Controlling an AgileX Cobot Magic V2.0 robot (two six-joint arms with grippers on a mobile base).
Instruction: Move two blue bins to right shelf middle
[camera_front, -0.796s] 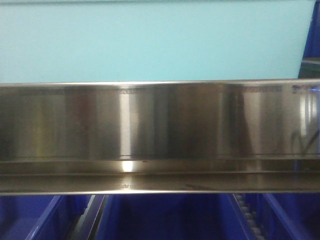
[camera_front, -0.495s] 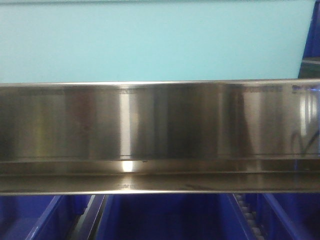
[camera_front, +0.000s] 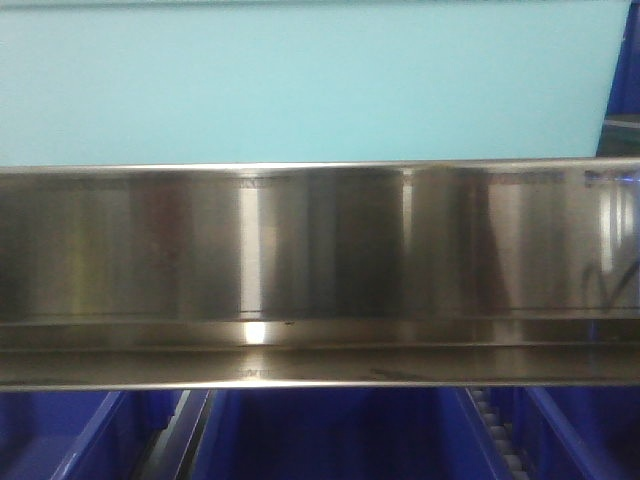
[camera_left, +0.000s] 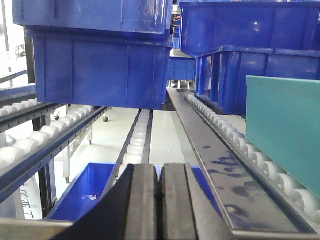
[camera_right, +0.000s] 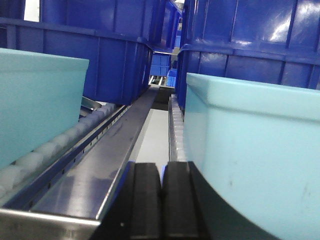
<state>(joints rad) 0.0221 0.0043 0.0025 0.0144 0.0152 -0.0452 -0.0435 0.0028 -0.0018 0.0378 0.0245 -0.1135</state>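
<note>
Progress looked nil as far as the views showed; the left gripper (camera_left: 160, 197) had its fingers pressed together on nothing; the right gripper (camera_right: 161, 197) was likewise closed and empty, low between two pale teal bins (camera_right: 260, 145); the blue bins (camera_left: 100, 70) sat on the roller tracks (camera_left: 30, 147) well ahead of both; grasping and carrying both seemingly remained.

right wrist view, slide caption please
Shut right claw facing a steel rail between two pale teal bins, dark blue bins stacked behind
</note>
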